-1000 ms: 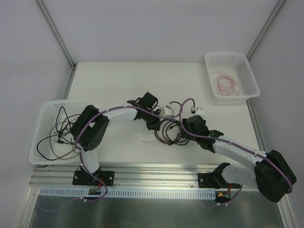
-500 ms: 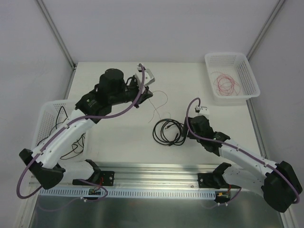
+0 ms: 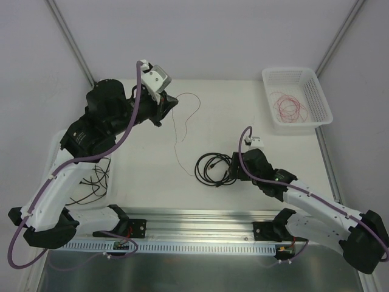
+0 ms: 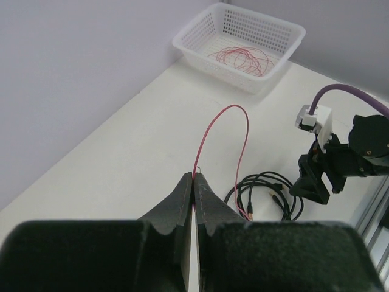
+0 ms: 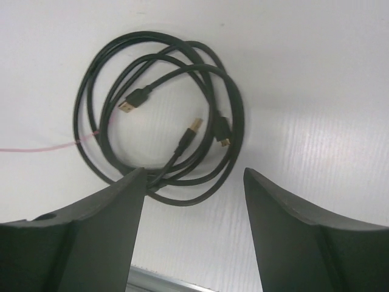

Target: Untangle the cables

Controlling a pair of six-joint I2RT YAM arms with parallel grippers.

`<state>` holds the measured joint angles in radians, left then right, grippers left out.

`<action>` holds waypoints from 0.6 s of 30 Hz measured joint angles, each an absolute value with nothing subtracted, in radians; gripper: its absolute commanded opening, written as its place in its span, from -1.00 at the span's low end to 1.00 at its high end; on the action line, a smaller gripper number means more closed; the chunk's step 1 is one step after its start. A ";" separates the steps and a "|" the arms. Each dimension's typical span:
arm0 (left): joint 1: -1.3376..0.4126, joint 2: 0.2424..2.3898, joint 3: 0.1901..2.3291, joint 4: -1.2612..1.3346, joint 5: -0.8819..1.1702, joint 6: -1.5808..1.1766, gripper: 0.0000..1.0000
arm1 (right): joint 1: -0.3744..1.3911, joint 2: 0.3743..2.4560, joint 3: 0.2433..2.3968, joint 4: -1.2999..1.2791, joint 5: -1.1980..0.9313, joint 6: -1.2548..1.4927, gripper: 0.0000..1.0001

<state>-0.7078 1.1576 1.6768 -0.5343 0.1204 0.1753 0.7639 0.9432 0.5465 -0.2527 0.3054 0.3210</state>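
Observation:
A coil of black cables (image 3: 213, 168) with gold plug ends lies on the table's middle. A fine red wire (image 3: 182, 125) rises from the coil's left side in an arc to my left gripper (image 3: 171, 100), which is raised over the back left of the table. In the left wrist view the left gripper (image 4: 195, 176) is shut on the red wire (image 4: 225, 112). My right gripper (image 3: 233, 168) is low at the coil's right edge. In the right wrist view it (image 5: 194, 173) stands open, nothing between its fingers, the black cables (image 5: 158, 109) just beyond the tips.
A white basket (image 3: 289, 70) at the back right holds looped red wires (image 3: 290, 108). Another white basket (image 3: 113, 193) at the left edge, partly behind my left arm, holds black cables (image 3: 96, 182). A metal rail runs along the near edge.
My left arm has swung up and back to the left with the red wire, drawing it out of the black coil. The right gripper has stayed open by the coil's right side.

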 measured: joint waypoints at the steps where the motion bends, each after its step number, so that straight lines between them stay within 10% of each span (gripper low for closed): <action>1: -0.708 1.159 1.681 -0.541 0.115 0.172 -1.00 | 0.780 0.938 0.553 -0.253 0.304 0.318 0.37; 18: -0.714 1.231 1.323 -0.591 0.014 -0.169 -1.00 | 0.923 0.851 0.588 -0.099 0.080 0.221 0.32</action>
<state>-0.7136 1.2308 1.3228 -0.5907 0.0135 -0.1688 0.9230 0.8513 0.5884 -0.0986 0.0795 0.2211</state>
